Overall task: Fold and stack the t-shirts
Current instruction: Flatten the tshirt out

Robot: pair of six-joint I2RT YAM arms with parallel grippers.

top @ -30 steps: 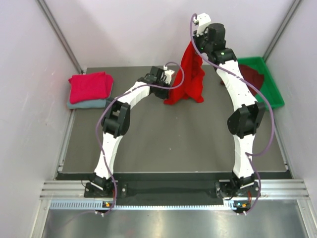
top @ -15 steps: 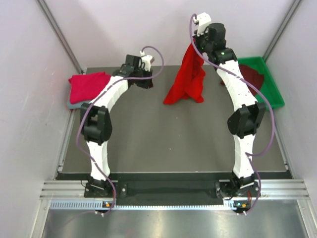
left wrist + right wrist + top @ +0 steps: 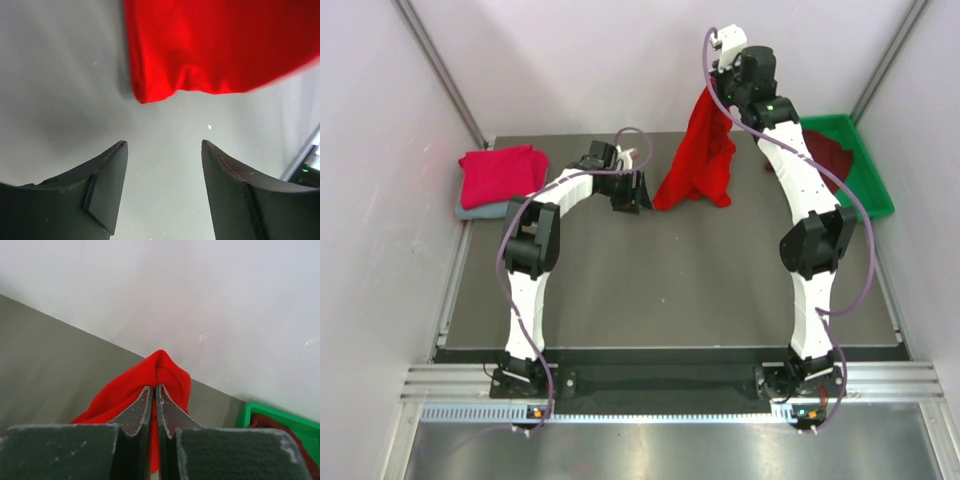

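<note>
Upper left of top view: folded crimson-pink t-shirt [image 3: 502, 172] stacked on grey-blue t-shirt [image 3: 480, 211].
Centre: left gripper [image 3: 628, 193] low over table [image 3: 660, 290], jaws wide, empty, just short of hanging corner of bright red t-shirt [image 3: 700, 165].
Upper centre-right: right gripper [image 3: 722, 88] held high, pinched tight on top fold of red shirt; lower edge at or near table.
Far right: dark maroon t-shirt [image 3: 828, 152] lying in green tray [image 3: 873, 190].
Step in hand, likely: opening out red shirt for folding.
Next, probably: advance left jaws onto lower corner, pinch, draw cloth flat.

The t-shirt [image 3: 700, 165] is bright red, the tray [image 3: 871, 186] green.
</note>
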